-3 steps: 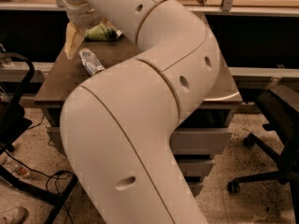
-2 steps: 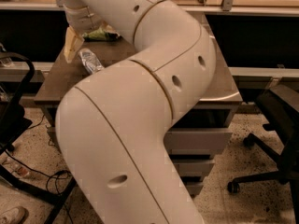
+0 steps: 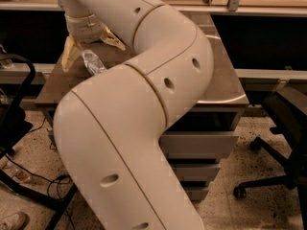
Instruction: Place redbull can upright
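The redbull can (image 3: 92, 62), silvery and mottled, lies on its side near the back left of the grey table (image 3: 220, 87). My gripper (image 3: 93, 55) hangs just above it at the top left. Its two yellowish fingers (image 3: 68, 52) are spread apart, one to the can's left and one to its upper right. The gripper is open and the can rests on the table between the fingers. My big white arm (image 3: 144, 128) fills the middle of the view and hides much of the table top.
Grey drawers (image 3: 196, 145) sit under the table. A black office chair (image 3: 283, 128) stands at the right. A black frame (image 3: 19, 109) and cables (image 3: 53, 181) are on the floor at the left. A shelf edge (image 3: 249, 8) runs behind the table.
The arm has swung and the gripper has shifted slightly over the can. The green bag behind the gripper is now hidden. The can has not moved.
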